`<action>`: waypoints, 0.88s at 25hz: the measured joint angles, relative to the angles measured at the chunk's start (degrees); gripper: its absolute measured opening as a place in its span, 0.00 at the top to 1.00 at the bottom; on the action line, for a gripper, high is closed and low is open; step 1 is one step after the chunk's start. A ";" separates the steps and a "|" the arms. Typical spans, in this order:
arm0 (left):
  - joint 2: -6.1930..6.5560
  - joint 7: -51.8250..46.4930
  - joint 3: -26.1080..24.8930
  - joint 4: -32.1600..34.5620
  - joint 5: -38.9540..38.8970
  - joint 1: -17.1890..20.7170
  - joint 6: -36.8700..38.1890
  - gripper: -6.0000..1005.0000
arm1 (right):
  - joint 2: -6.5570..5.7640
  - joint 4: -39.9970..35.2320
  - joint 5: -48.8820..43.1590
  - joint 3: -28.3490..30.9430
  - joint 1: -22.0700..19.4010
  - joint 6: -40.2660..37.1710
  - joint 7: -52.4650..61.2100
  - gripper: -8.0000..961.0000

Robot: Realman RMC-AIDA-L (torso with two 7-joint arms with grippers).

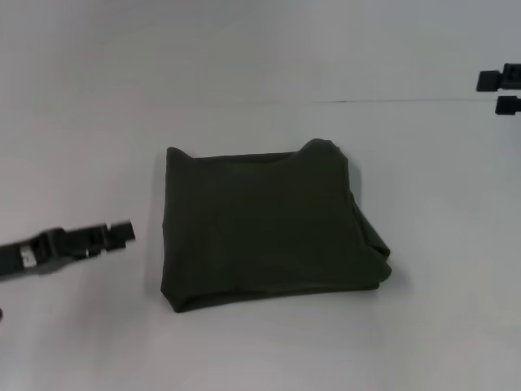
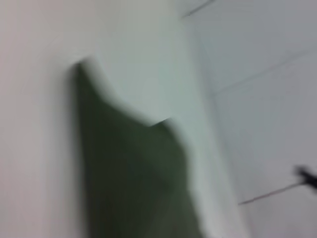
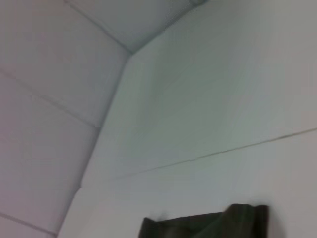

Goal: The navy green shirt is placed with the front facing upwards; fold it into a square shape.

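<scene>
The navy green shirt (image 1: pixel 269 224) lies folded into a compact, roughly square bundle in the middle of the white table (image 1: pixel 81 122), plain fabric up, with loose layers bulging at its right edge. It also shows in the left wrist view (image 2: pixel 129 178) and, as just a top edge, in the right wrist view (image 3: pixel 208 223). My left gripper (image 1: pixel 122 233) hovers left of the shirt, clear of its left edge, holding nothing. Far off at the back right, my right gripper (image 1: pixel 498 92) stands open and empty.
A thin seam line (image 1: pixel 407 100) crosses the table behind the shirt. White table surface surrounds the bundle on all sides. A small dark shape (image 2: pixel 307 176) shows far off in the left wrist view.
</scene>
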 joint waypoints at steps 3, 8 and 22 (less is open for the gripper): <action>0.67 4.38 -1.35 0.00 -1.63 -0.91 4.02 0.67 | 0.58 0.00 0.05 -1.48 -0.28 0.19 -3.98 0.15; 1.92 10.60 0.06 0.61 0.64 -2.72 4.32 0.37 | 2.98 -0.53 0.00 -3.79 -3.18 1.64 -20.37 0.07; 1.22 20.43 13.04 8.24 3.82 -9.67 -1.62 0.25 | 12.16 -3.09 5.64 -2.18 -11.61 0.56 -42.80 0.02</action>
